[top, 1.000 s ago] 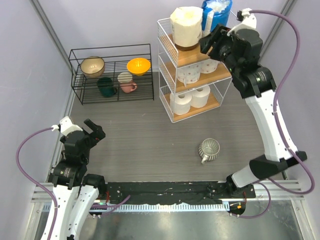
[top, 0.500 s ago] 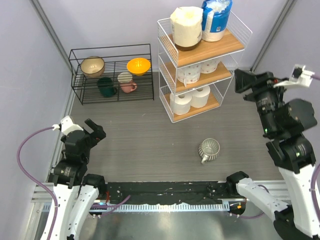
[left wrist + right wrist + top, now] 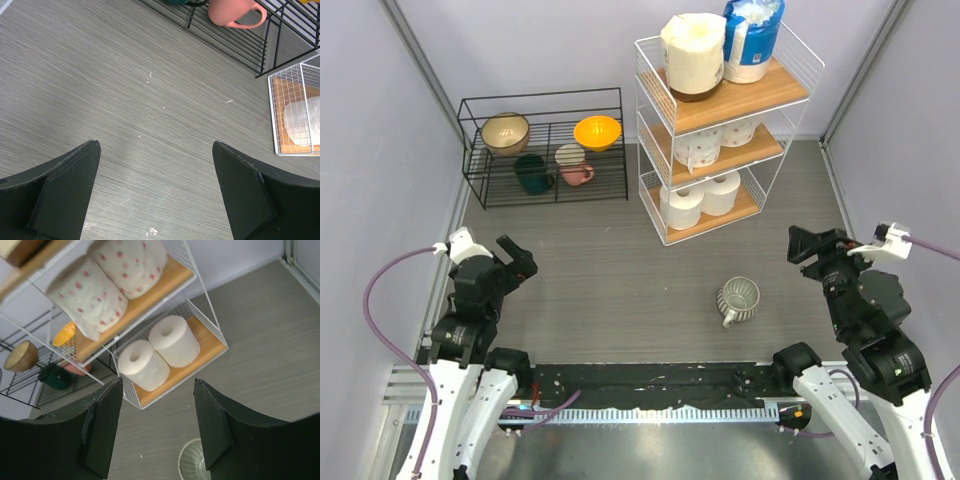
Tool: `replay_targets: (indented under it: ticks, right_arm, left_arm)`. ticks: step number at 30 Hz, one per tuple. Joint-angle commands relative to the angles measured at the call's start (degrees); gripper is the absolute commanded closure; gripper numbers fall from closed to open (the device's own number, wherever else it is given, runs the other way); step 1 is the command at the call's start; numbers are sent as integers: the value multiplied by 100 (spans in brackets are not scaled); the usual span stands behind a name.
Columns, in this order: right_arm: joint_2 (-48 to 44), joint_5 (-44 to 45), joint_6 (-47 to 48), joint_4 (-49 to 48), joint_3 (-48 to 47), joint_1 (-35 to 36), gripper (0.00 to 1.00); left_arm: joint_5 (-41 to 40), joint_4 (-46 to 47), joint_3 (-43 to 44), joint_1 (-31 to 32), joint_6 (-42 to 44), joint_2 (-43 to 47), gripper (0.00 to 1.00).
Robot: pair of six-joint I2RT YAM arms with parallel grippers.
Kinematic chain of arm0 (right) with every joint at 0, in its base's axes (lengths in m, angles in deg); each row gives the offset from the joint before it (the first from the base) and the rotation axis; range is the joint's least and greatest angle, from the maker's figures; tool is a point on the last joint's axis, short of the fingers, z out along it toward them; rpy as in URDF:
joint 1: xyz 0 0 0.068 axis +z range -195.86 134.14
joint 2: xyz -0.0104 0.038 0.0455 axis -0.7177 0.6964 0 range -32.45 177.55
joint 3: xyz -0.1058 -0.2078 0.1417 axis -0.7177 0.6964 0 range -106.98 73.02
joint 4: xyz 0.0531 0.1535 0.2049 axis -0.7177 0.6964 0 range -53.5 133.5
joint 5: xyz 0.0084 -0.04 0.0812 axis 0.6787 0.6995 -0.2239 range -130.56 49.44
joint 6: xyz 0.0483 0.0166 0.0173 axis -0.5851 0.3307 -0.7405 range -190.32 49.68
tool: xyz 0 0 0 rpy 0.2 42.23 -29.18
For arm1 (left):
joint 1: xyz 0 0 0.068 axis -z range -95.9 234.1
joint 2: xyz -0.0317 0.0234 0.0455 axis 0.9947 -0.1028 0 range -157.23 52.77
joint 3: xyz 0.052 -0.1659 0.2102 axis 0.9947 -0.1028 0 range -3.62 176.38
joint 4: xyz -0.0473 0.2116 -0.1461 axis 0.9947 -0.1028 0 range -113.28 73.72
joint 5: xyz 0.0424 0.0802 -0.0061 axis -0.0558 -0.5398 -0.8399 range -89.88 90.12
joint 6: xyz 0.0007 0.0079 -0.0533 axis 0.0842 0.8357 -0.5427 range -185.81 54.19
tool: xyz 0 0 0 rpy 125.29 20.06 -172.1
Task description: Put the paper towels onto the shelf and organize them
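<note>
Nearest, the left claw (image 3: 155,192) and right claw (image 3: 156,432) both gape wide and empty above the table (image 3: 600,280). A cup (image 3: 738,298) sits mid-table. Beyond, the shelf (image 3: 775,92) holds all six rolls (image 3: 682,205), two per board, cream and blue-wrapped on top. A rack (image 3: 540,98) stands to its left.

The left arm (image 3: 455,345) sits folded low over its base at the near left, with the wrist tipped forward and down. The left gripper (image 3: 155,147) points forward and to the right, tilted slightly down, its two dark fingers spread wide with nothing between them. The right arm (image 3: 880,350) rises bent at the near right, its wrist angled forward and to the left. The right gripper (image 3: 157,385) holds its fingers apart around empty space, though from above that gap is hard to judge.
</note>
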Motion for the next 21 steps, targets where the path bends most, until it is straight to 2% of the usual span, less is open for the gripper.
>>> replay_targets:
  ticks: [1, 6, 12, 15, 16, 17, 21]
  right_arm:
    - [-456, 299, -474, 307, 558, -9, 36]
    - [-843, 607, -844, 220, 1069, -9, 36]
    - [-589, 572, -888, 307, 1307, -1, 29]
    - [-439, 572, -914, 394, 1325, -9, 19]
    - [-404, 572, -923, 438, 1316, -9, 13]
    - [-343, 746, -1036, 500, 1290, -9, 1]
    - [-263, 1108, -1301, 861, 1219, -1, 0]
  left_arm:
    - [148, 314, -9, 24, 113, -114, 0]
    - [200, 349, -18, 24, 113, -132, 0]
    - [385, 507, -62, 24, 149, -61, 0]
    - [193, 411, -9, 15, 88, -79, 0]
    - [61, 359, 8, 15, 78, -88, 0]
    - [16, 332, 35, 15, 78, -114, 0]
    - [24, 305, 79, 15, 69, -228, 0]
